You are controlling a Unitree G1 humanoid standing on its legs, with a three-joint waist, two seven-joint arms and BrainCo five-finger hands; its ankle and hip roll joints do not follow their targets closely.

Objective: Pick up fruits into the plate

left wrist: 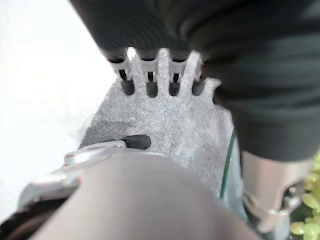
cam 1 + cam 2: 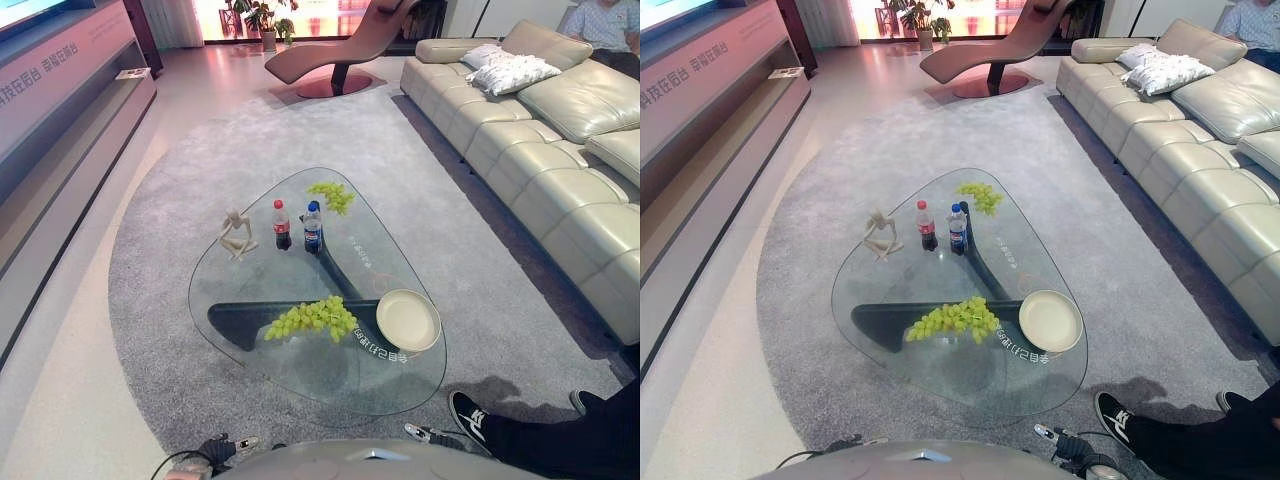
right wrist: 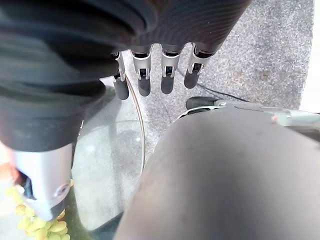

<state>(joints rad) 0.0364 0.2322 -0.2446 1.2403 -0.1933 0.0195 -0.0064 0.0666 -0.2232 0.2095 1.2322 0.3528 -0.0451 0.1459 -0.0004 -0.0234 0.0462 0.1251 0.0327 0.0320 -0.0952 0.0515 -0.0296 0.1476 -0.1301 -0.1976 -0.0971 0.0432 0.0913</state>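
Grapes (image 2: 312,319) ahead on glass table (image 2: 250,275), long axis crosswise, close to plate (image 2: 408,320) on right. Right hand (image 3: 155,80) nearer; both hands, left hand (image 1: 160,85) too, relaxed, holding nothing.

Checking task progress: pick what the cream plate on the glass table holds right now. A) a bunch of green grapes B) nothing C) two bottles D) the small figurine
B: the plate is bare, with the nearer bunch of green grapes lying on the glass beside it.

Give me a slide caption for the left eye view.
Glass coffee table on a grey rug, holding two green grape bunches, an empty cream plate, two bottles and a figurine.
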